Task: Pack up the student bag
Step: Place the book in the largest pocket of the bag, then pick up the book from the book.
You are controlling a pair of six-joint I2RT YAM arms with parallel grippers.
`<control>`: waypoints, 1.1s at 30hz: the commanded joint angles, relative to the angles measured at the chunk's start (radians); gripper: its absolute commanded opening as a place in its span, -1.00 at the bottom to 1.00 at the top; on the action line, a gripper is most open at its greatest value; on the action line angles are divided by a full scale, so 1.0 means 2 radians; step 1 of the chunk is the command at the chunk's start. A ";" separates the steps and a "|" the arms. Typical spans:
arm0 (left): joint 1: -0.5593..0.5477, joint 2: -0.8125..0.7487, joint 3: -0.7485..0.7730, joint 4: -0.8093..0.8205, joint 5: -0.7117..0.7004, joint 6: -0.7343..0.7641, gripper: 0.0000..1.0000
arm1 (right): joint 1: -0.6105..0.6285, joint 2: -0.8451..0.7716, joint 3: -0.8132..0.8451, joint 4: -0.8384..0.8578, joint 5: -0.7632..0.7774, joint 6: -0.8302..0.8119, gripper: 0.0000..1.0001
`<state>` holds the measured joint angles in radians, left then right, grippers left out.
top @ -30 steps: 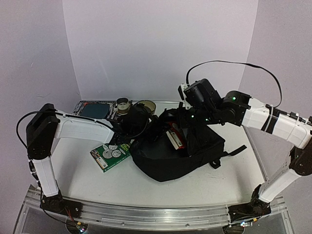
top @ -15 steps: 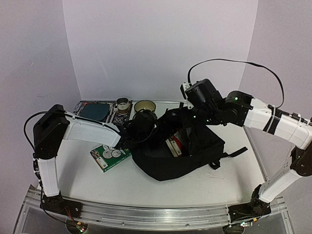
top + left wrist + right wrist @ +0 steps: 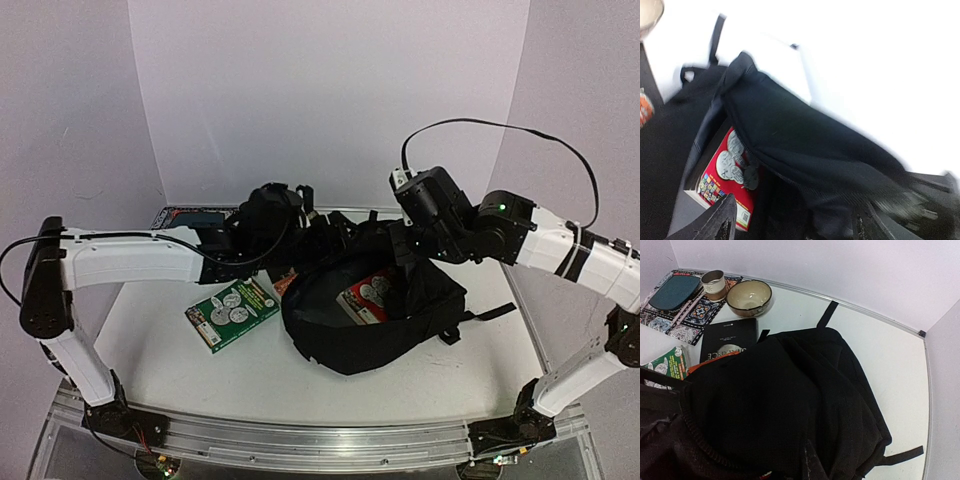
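Note:
The student bag (image 3: 375,335) is a big black backpack lying mid-table with its mouth facing left. A red book (image 3: 366,297) with silver coins on its cover lies inside the mouth. My right gripper (image 3: 407,243) is shut on the bag's upper rim and holds the opening up. In the right wrist view its fingers are buried in the bag's fabric (image 3: 790,405). My left gripper (image 3: 303,228) hovers behind the mouth's left side. In the left wrist view it (image 3: 797,214) is open, fingers wide apart with nothing between them, above the red book (image 3: 726,172) and the bag's flap (image 3: 805,135).
A green book (image 3: 232,312) lies on the table left of the bag. Left of the bag lies a black book (image 3: 729,340). At the back left stand a bowl (image 3: 749,296) and a cup (image 3: 714,281) beside a patterned mat (image 3: 660,320). A strap (image 3: 490,313) trails right.
My left gripper has opened and pulled up and back out of the bag's mouth. The red book still lies inside the bag. My right gripper has shifted slightly right with the rim.

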<state>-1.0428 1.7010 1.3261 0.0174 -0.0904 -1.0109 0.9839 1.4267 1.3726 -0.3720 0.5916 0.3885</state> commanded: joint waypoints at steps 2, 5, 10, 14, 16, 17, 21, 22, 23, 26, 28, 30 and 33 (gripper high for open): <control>0.001 -0.086 -0.015 -0.027 -0.019 0.039 0.70 | -0.017 -0.042 -0.015 -0.010 0.070 -0.016 -1.00; 0.002 -0.117 -0.044 -0.045 -0.031 0.036 0.80 | -0.025 -0.055 -0.020 -0.017 0.084 -0.024 -1.00; 0.034 -0.154 -0.111 -0.056 -0.011 -0.008 0.91 | -0.038 -0.067 -0.018 -0.026 0.113 -0.045 -1.00; 0.058 -0.164 -0.166 -0.036 0.019 -0.042 0.94 | -0.046 -0.074 -0.020 -0.028 0.120 -0.050 -1.00; 0.066 -0.162 -0.196 -0.013 0.031 -0.060 0.95 | -0.046 -0.074 -0.022 -0.028 0.114 -0.048 -1.00; 0.070 -0.160 -0.211 0.006 0.037 -0.069 0.96 | -0.046 -0.072 -0.022 -0.028 0.109 -0.046 -1.00; 0.076 -0.131 -0.243 0.058 0.065 -0.099 0.96 | -0.048 -0.066 -0.026 -0.028 0.093 -0.036 -1.00; 0.076 -0.121 -0.245 0.064 0.069 -0.102 0.96 | -0.047 -0.066 -0.027 -0.028 0.089 -0.034 -1.00; 0.076 -0.110 -0.245 0.068 0.073 -0.104 0.96 | -0.047 -0.066 -0.029 -0.028 0.086 -0.032 -1.00; 0.076 -0.082 -0.239 0.072 0.076 -0.109 0.96 | -0.047 -0.065 -0.030 -0.028 0.076 -0.030 -1.00; 0.076 -0.064 -0.237 0.077 0.076 -0.111 0.97 | -0.048 -0.065 -0.032 -0.029 0.070 -0.028 -1.00; 0.076 -0.049 -0.233 0.081 0.074 -0.112 0.97 | -0.047 -0.066 -0.035 -0.029 0.066 -0.028 -1.00; 0.076 -0.028 -0.232 0.084 0.074 -0.120 0.97 | -0.048 -0.070 -0.039 -0.029 0.064 -0.028 -1.00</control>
<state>-0.8955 1.5994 0.8398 0.1262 0.0504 -1.2177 0.8925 1.3254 1.2973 -0.4552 0.6947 0.3153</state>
